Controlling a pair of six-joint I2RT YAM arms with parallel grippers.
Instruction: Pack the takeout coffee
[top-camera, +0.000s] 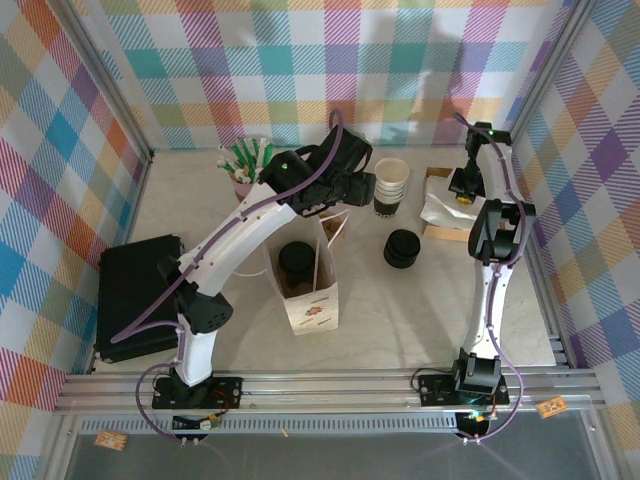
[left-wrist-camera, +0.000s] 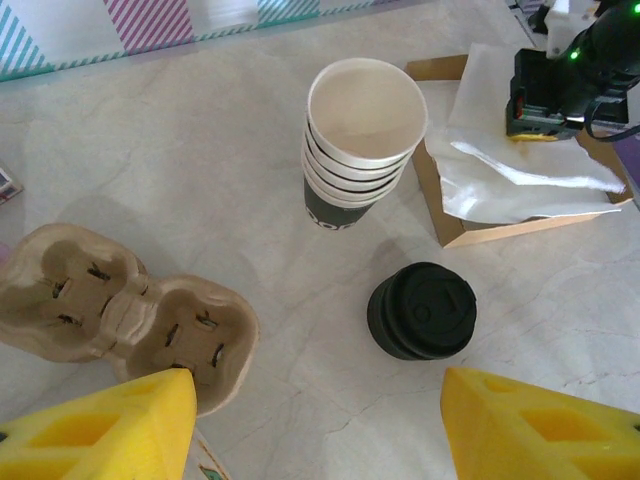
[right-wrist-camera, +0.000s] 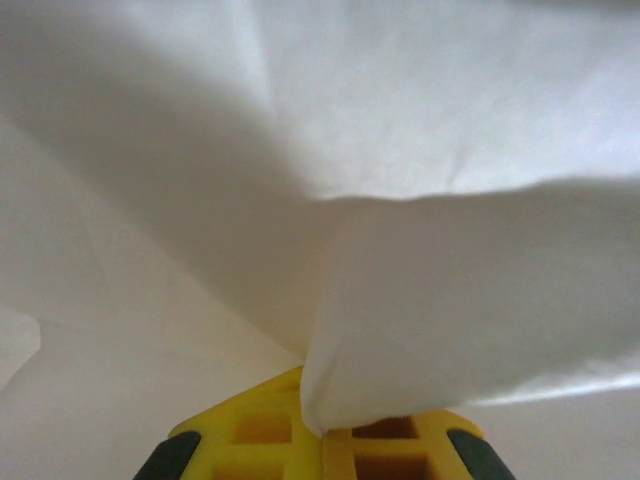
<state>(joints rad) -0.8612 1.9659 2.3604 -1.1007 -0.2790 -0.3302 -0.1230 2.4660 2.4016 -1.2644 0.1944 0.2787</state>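
Standing inside the one open paper bag (top-camera: 312, 290), the takeout coffee (top-camera: 296, 260) shows its black lid. Left gripper (left-wrist-camera: 318, 400): two fingers spread wide, empty, near one stack of lidless cups (left-wrist-camera: 362, 140) and one black lid stack (left-wrist-camera: 420, 310). Right gripper (right-wrist-camera: 325, 440): fingers pinched on one white paper sheet (right-wrist-camera: 400, 250).

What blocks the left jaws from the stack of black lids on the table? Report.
Nothing visible. The left gripper, jaws open, hangs over bare table, the stack of black lids ahead. The stack of lidless cream-and-black cups stands beyond it, the brown pulp cup carrier to one side. The right gripper has its jaws shut on a white paper sheet.
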